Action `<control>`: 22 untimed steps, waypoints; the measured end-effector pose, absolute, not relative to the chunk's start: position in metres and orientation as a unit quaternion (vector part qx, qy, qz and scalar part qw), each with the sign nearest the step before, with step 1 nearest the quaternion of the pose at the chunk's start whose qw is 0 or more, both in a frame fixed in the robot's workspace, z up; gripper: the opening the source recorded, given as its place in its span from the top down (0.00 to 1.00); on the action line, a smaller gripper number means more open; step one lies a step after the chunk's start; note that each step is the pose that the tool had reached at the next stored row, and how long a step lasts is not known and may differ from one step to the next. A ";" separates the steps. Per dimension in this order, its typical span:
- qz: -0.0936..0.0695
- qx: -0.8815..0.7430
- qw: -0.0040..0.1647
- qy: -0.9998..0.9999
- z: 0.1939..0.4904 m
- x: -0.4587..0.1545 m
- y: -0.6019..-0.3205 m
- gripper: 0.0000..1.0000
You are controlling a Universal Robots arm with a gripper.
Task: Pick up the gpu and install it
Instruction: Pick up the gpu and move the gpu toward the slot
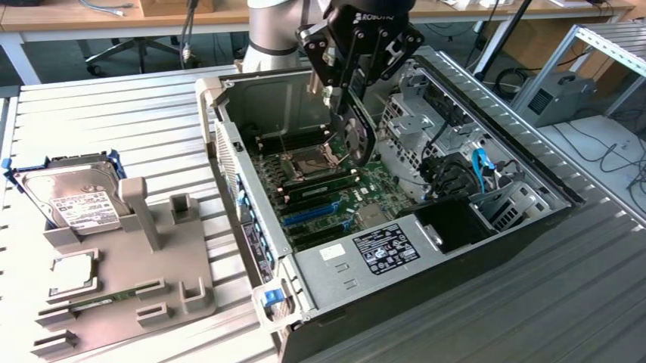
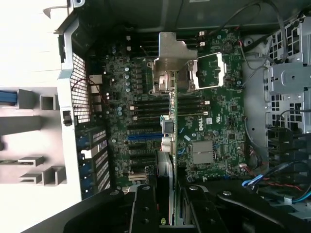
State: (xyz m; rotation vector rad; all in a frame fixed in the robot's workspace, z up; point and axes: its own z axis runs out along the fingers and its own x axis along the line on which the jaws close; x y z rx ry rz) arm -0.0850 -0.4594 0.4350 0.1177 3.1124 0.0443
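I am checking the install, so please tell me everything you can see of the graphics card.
The graphics card is a thin board with a dark round fan and a silver metal end bracket. It hangs on edge, gripped from above by the gripper, inside the open computer case, above the motherboard.

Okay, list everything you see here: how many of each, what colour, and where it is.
table: one, grey slatted metal, under everything
computer case: one, black and grey, open, on the table
motherboard: one, green, inside the computer case
holder: one, grey, on the table at the exterior view's left
hard drive: one, silver with a white label, in the holder
memory stick: one, green, in the holder
gpu: one, black cooler with a round fan, held above the motherboard
robot arm: one, grey, behind the computer case
tool: one, black, closed on the gpu
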 end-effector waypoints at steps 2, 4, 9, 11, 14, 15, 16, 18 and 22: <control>0.014 0.038 0.013 0.999 0.435 -0.083 -0.459 0.74; 0.014 0.038 0.013 0.999 0.435 -0.082 -0.459 0.74; 0.014 0.038 0.013 0.999 0.435 -0.078 -0.459 0.74; 0.014 0.038 0.013 0.999 0.435 -0.077 -0.459 0.74; 0.014 0.038 0.013 0.999 0.435 -0.074 -0.459 0.74; 0.014 0.038 0.013 0.999 0.435 -0.074 -0.459 0.74; 0.014 0.038 0.013 0.999 0.435 -0.073 -0.459 0.74; 0.014 0.038 0.013 0.999 0.435 -0.070 -0.459 0.74; 0.014 0.038 0.013 0.999 0.435 -0.066 -0.459 0.74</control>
